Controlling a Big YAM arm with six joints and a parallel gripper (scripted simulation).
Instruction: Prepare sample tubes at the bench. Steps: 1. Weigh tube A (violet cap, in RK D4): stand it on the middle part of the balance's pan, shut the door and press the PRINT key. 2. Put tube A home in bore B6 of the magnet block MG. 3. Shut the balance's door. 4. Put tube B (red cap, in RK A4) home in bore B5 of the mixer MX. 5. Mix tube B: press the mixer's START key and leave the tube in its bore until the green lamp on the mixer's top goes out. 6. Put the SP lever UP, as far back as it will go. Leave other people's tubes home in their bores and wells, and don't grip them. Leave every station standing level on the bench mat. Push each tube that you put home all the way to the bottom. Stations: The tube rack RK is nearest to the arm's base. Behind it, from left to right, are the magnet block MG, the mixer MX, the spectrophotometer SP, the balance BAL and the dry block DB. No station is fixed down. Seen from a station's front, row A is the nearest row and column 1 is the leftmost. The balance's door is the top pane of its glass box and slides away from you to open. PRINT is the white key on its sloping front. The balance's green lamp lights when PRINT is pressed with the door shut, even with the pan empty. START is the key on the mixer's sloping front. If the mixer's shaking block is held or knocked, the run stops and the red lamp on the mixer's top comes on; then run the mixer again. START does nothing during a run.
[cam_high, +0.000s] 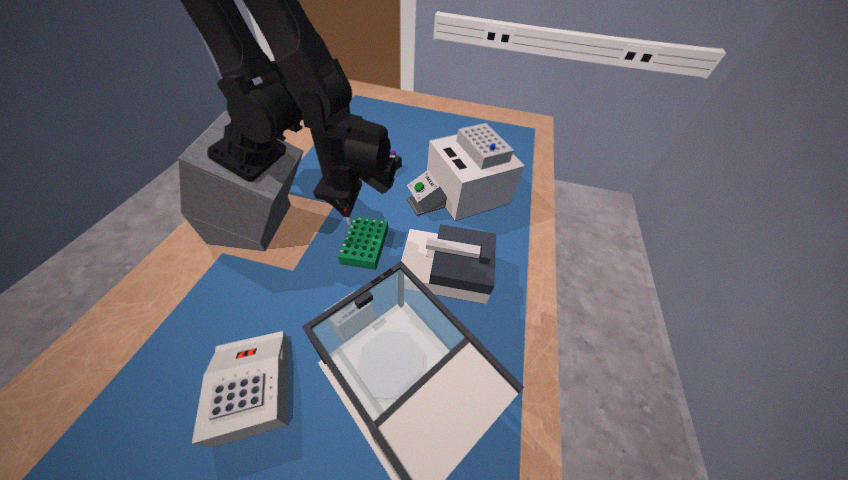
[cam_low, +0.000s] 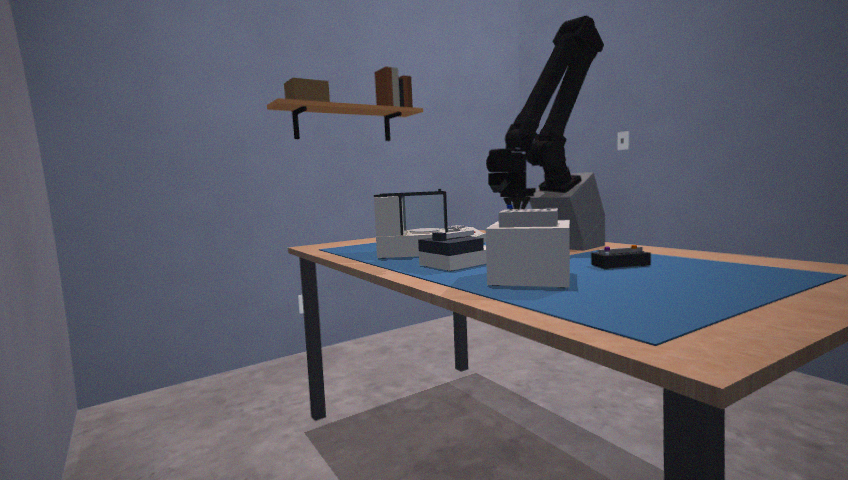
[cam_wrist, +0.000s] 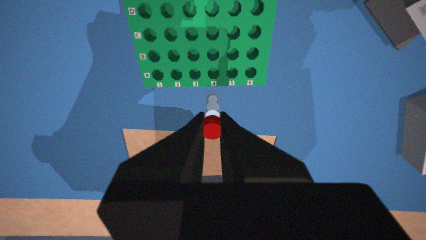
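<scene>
My gripper (cam_high: 346, 211) (cam_low: 516, 205) (cam_wrist: 212, 119) is shut on tube B (cam_wrist: 212, 131), just under its red cap. The tube hangs by the row A edge of the green rack RK (cam_high: 357, 262) (cam_wrist: 162, 45), clear of its holes, near column 4. Mixer MX (cam_high: 487, 190) (cam_low: 528, 255) has a green START key (cam_high: 418, 186); both top lamps look dark. A violet cap (cam_high: 392, 153) (cam_low: 606, 249) shows at magnet block MG (cam_low: 620, 260). Balance BAL (cam_high: 304, 327) has an empty pan (cam_high: 391, 364); its door handle (cam_high: 363, 299) is at the front, door apparently shut. The SP lever (cam_high: 452, 246) lies low over the dark housing.
A blue-capped tube (cam_high: 492, 146) (cam_low: 509, 206) stands in the mixer's block. An orange cap (cam_low: 633, 246) shows on the magnet block. Dry block DB (cam_high: 273, 410) stands beside the balance. The balance's glass box rises above the spectrophotometer SP (cam_high: 464, 279) (cam_low: 452, 259).
</scene>
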